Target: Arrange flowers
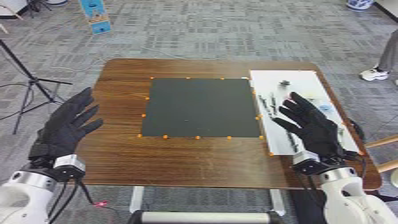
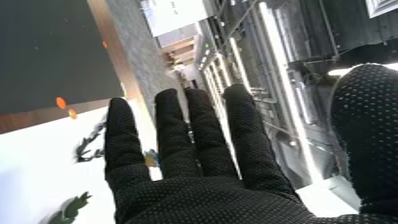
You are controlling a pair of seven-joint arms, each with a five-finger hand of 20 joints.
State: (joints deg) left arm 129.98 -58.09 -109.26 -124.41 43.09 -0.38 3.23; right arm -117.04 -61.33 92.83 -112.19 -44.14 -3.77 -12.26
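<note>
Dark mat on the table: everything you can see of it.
The dark mat is rectangular, plain grey-green and matte; paper or cloth, can't tell. It lies flat on the brown wooden table, near the middle, no folds visible. Small orange dots line its edges. The white sheet lies just to its right.

Flowers on sheet, right of mat
</note>
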